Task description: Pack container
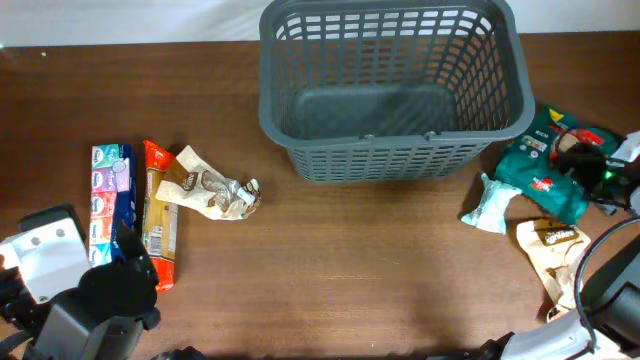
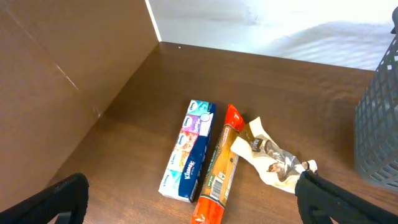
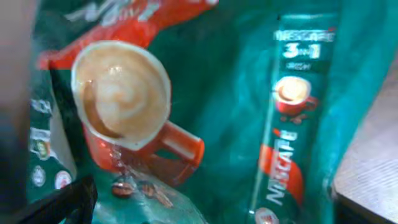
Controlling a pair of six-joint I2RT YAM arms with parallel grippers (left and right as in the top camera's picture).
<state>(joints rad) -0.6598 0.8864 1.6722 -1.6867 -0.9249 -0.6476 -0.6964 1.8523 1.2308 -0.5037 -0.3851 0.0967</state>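
The container (image 1: 300,130) is a large dark grey lattice basket at the back centre, with nothing inside; its wall shows in the left wrist view (image 2: 378,124). My left gripper (image 2: 196,202) is open and empty, hovering near the table's front left, over a tissue pack (image 1: 110,195), an orange packet (image 1: 160,220) and a crumpled wrapper (image 1: 215,190). My right gripper (image 1: 580,152) is down on a green Nescafe bag (image 1: 545,165), right of the basket. In the right wrist view the bag (image 3: 249,112) fills the space between the spread fingers (image 3: 205,208).
A white and teal wrapper (image 1: 490,205) and a beige packet (image 1: 552,245) lie right of centre, in front of the green bag. In the left wrist view the tissue pack (image 2: 189,149), orange packet (image 2: 221,168) and wrapper (image 2: 273,162) lie side by side.
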